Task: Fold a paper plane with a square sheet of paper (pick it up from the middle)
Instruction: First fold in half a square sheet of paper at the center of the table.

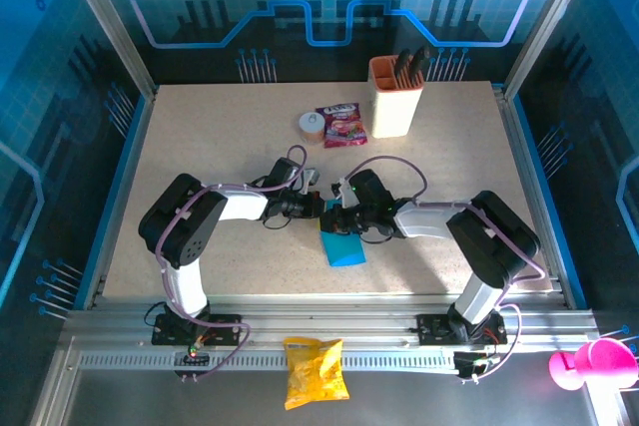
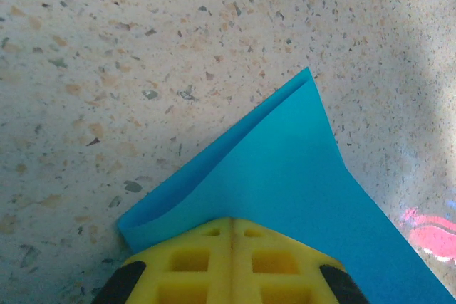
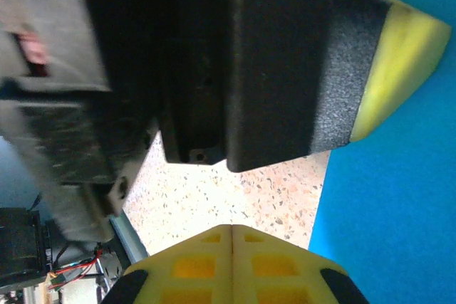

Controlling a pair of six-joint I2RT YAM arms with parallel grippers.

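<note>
Folded cyan-blue square sheet of paper [image 1: 346,247] lies mid-frame on speckled tabletop [image 1: 200,137], long axis down-frame. Nearer is left end effector [image 2: 231,227], pressed together, touching its folded edge; right end effector [image 3: 231,236], likewise pressed together, sits just beside

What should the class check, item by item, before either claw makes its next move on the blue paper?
1. Left claw shut: ok, fingers together at the paper's folded edge.
2. Right claw shut and empty: ok, bare table ahead of its tips.
3. Square sheet of paper folded over: ok, doubled, though the fold is a loose loop, not a sharp crease.
4. Left claw pinching the paper: cannot tell, its tips cover that edge.
5. Room between the claws: not ok, they crowd together over the sheet.
6. Snack packet apart from the paper: ok.
</note>
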